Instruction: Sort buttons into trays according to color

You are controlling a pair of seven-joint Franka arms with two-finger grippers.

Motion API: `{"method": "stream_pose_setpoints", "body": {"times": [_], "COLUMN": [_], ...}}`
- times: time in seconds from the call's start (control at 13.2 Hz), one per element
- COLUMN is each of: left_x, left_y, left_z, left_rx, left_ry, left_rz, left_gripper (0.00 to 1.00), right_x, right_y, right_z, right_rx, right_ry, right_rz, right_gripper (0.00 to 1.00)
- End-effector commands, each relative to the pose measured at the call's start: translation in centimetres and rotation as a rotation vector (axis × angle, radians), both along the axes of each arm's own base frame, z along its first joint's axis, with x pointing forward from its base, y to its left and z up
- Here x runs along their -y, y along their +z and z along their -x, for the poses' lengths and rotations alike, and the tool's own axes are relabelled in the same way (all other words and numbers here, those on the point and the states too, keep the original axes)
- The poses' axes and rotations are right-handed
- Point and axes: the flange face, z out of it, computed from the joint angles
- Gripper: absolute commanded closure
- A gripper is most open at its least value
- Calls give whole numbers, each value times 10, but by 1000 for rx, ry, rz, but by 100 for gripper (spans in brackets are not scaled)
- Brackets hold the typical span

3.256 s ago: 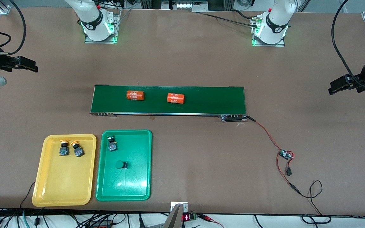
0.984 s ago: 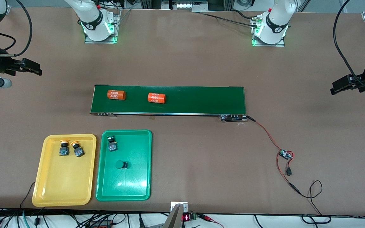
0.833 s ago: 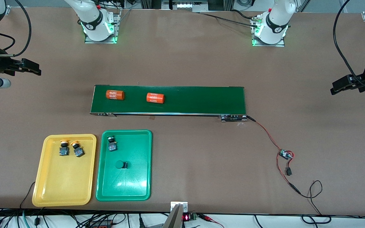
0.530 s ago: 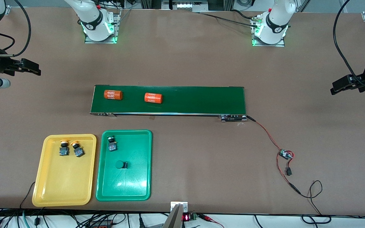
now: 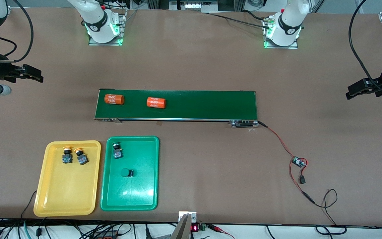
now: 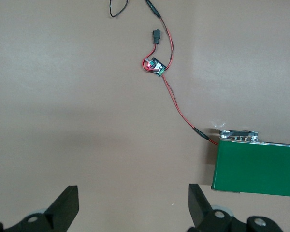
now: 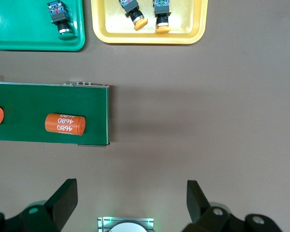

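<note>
Two yellow-capped buttons [image 5: 66, 155] [image 5: 81, 156] lie side by side in the yellow tray [image 5: 66, 192]. Two green-capped buttons [image 5: 117, 151] [image 5: 127, 173] lie in the green tray [image 5: 138, 196] beside it. The right wrist view shows the yellow tray [image 7: 150, 37] with both its buttons [image 7: 134, 14] and the green tray [image 7: 19, 42] with one button [image 7: 60, 19]. My right gripper [image 5: 36, 74] [image 7: 131, 200] hangs open and empty over the right arm's end of the table. My left gripper [image 5: 351, 93] [image 6: 134, 203] hangs open and empty over the left arm's end.
A long dark-green conveyor belt [image 5: 204, 104] crosses the table's middle, with two orange "4680" cylinders [image 5: 113, 99] [image 5: 156, 102] on its right-arm end. Red wires run from the belt to a tiny circuit board [image 5: 298, 162]. Both arm bases [image 5: 103, 28] [image 5: 282, 31] stand farthest from the front camera.
The two orange cylinders have travelled along the belt toward the right arm's end. The right gripper has shifted only slightly; the buttons, trays and left arm have not moved.
</note>
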Motion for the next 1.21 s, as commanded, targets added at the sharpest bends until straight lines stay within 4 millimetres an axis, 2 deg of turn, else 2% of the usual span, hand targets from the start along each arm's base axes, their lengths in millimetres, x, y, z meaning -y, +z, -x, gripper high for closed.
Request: {"method": "stream_pose_setpoints", "body": {"times": [0.0, 1.14], "left_x": [-2, -2], "left_y": [4, 4], "left_z": [8, 8], "left_rx": [12, 14], "left_ry": [-1, -1], "left_rz": [-7, -7], "left_gripper": [0, 0], "right_x": [5, 9], "right_y": [3, 3], "right_z": [2, 4], "right_rx": [0, -9], "right_ry": [3, -6], "right_rz": [-13, -15], "right_gripper": [0, 0]}}
